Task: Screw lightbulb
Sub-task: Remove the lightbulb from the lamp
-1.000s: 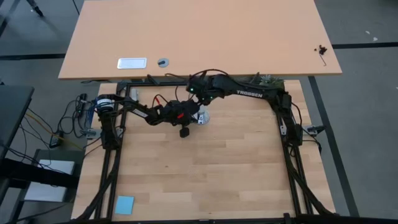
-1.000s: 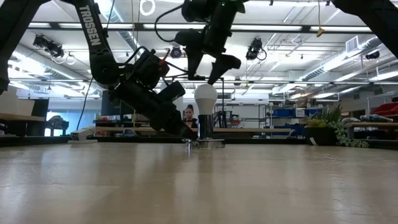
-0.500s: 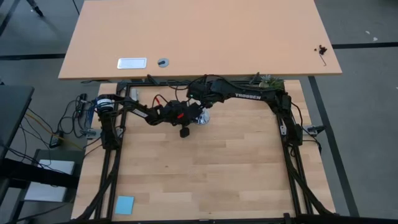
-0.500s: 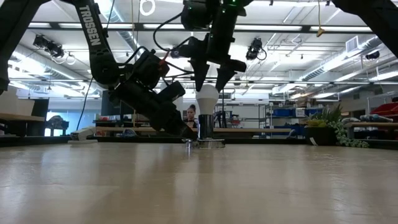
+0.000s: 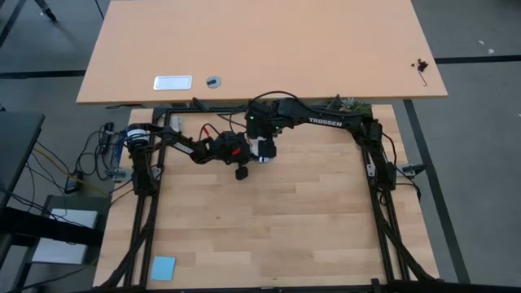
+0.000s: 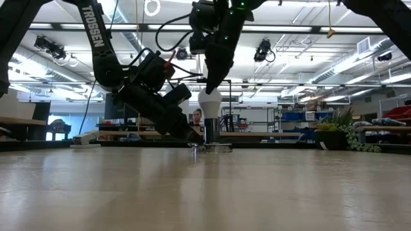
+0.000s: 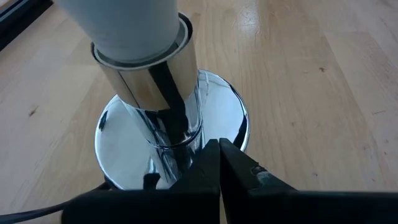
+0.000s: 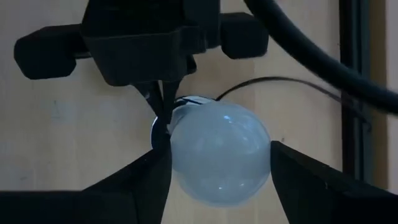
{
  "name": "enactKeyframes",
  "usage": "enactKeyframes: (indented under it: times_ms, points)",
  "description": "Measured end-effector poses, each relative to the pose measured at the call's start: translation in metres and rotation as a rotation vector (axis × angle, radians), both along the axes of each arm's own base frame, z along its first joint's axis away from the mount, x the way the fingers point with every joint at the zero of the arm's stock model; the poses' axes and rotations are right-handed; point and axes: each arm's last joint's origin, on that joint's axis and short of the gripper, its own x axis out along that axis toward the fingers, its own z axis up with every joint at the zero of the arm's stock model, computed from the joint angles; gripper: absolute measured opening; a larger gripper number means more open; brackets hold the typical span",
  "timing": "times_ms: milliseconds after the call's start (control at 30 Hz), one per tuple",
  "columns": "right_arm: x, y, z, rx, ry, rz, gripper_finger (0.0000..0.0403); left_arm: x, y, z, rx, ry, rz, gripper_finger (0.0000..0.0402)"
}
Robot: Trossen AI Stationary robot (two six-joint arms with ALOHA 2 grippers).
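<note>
The white lightbulb stands upright in a chrome socket on a round chrome disc, at the middle of the table's far part. My right gripper hangs over the lightbulb, pointing steeply down, one finger at each side of the globe. My left gripper is shut and slants down from the table's left to the foot of the socket. In the high view the right gripper hides most of the bulb. My left gripper presses its shut fingertips on the chrome disc right at the socket stem's foot, slanting down from the table's left. The disc lies flat on the table. My right gripper has the bulb's round globe between its two fingers, which lie against its widest sides. The fingers come from above, pointing down. The bulb stays upright in the socket.
A black cord runs from the socket over the wood. A blue pad lies near the table's near left corner. A lighter second table adjoins the far edge, and a plant stands at the far right.
My right gripper has rolled about its own long line above the bulb, and its fingers have drawn in from wide apart over the bulb's top to its sides. The bulb, the socket and my left gripper have kept still.
</note>
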Motion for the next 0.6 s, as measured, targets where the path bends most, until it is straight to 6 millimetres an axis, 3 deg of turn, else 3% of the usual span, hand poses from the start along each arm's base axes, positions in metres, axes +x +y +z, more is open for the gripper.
enactKeyframes:
  times_ms: [100, 300, 433, 600]
  points:
    - [0.002, 0.001, 0.002, -0.010, -0.009, 0.017, 0.0262, 0.000, 0.000, 0.000, 0.002, 0.001, 0.003, 0.0001]
    - [0.008, 0.015, 0.018, 0.034, -0.084, -0.154, 0.0278, 0.000, 0.000, 0.000, 0.001, 0.000, 0.000, 0.0001]
    - [0.012, 0.029, 0.030, 0.047, -0.166, -0.374, 0.0290, 0.000, 0.000, 0.000, 0.001, -0.001, 0.000, 0.0001]
    - [0.012, 0.039, 0.030, 0.095, -0.230, -0.688, 0.0300, 0.000, 0.000, 0.000, -0.001, -0.001, 0.001, 0.0001]
